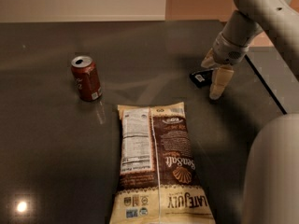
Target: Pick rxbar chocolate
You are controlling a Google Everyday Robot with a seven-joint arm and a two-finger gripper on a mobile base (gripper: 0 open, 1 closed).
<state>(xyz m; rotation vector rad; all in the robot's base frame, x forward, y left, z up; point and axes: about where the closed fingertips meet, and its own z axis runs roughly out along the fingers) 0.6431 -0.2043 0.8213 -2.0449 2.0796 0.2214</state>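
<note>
The rxbar chocolate (200,77) is a small flat black bar with a white label patch, lying on the dark table at the right. My gripper (211,79) hangs over it from the upper right and is open. One cream finger (219,84) points down just right of the bar, and the other finger (209,59) is behind it. The bar's right end is hidden by the fingers. I cannot tell whether the fingers touch the bar.
A red soda can (86,77) stands upright at the left. A large brown-and-cream chip bag (159,164) lies flat in the front middle. The table's right edge (266,90) runs close beside the gripper. My arm's grey body (273,171) fills the lower right.
</note>
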